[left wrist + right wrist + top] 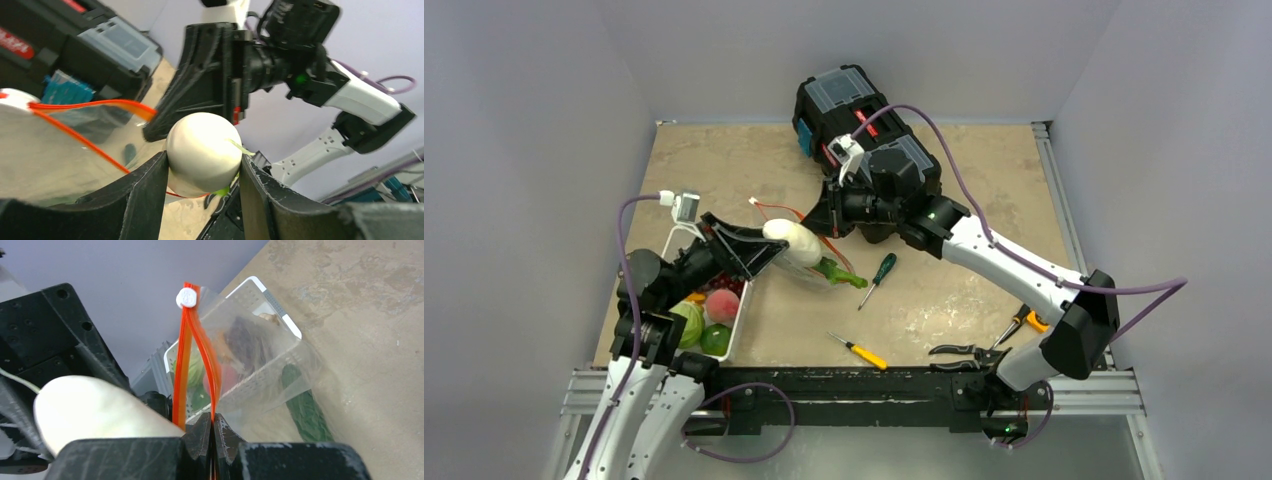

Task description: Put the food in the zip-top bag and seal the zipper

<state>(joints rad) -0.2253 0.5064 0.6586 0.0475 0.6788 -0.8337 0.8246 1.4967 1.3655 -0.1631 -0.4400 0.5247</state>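
Note:
My left gripper is shut on the white radish, one finger on each side. It holds the radish at the mouth of the zip-top bag. My right gripper is shut on one lip of the orange-red zipper and holds it up. The other lip bows away, so the mouth gapes. The zipper's white tab sits at the far end. A dark cucumber lies inside the bag. More food stays in the white basket: a cabbage, a peach and a green round fruit.
A black toolbox stands at the back, behind the right wrist. Two screwdrivers lie on the table in front of the bag. Pliers rest near the front edge by the right arm's base.

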